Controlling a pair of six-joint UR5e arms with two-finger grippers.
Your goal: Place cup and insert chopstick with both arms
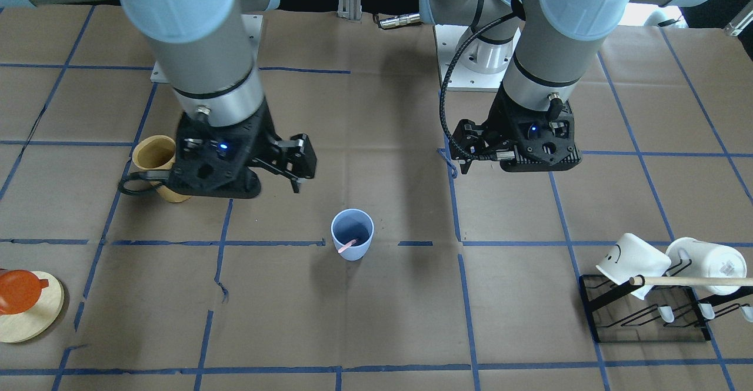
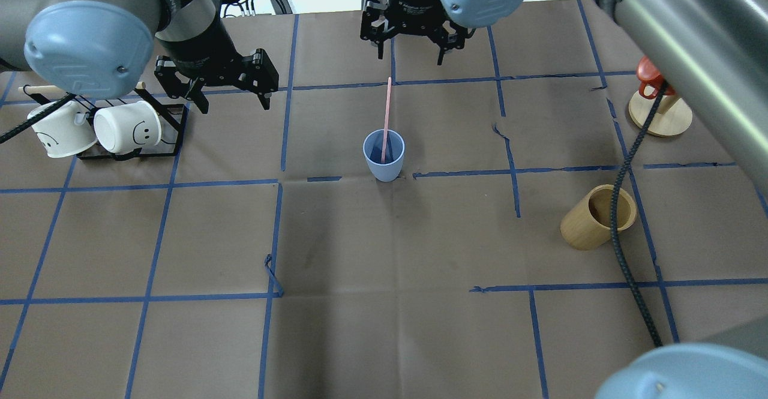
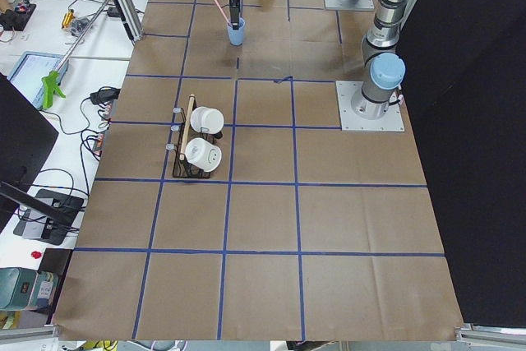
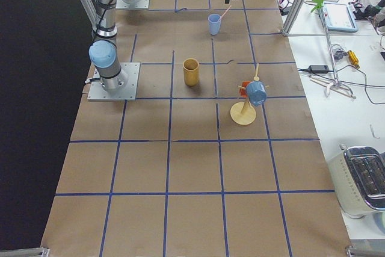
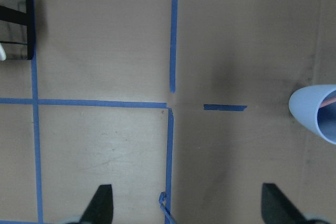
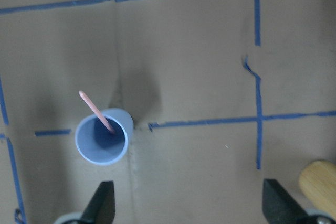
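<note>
The pale blue cup point(image 2: 384, 158) stands upright at the table's middle, also in the front view point(image 1: 352, 235). One pink chopstick point(image 2: 388, 106) stands in it, leaning on the rim toward the far side. My right gripper point(image 2: 410, 57) is open and empty, high beyond the cup, clear of the stick's top. In the right wrist view the cup point(image 6: 102, 141) and chopstick point(image 6: 95, 109) lie at the left, above the open fingers. My left gripper point(image 2: 235, 102) is open and empty to the cup's left. The left wrist view shows the cup point(image 5: 317, 115) at its right edge.
A black rack point(image 2: 129, 147) with two white mugs and a wooden rod point(image 1: 694, 281) sits under the left arm. The tan bamboo cylinder point(image 2: 597, 216) stands at the right, with a black cable point(image 2: 624, 243) across it. An orange piece on a wooden disc point(image 2: 660, 114) is at the far right.
</note>
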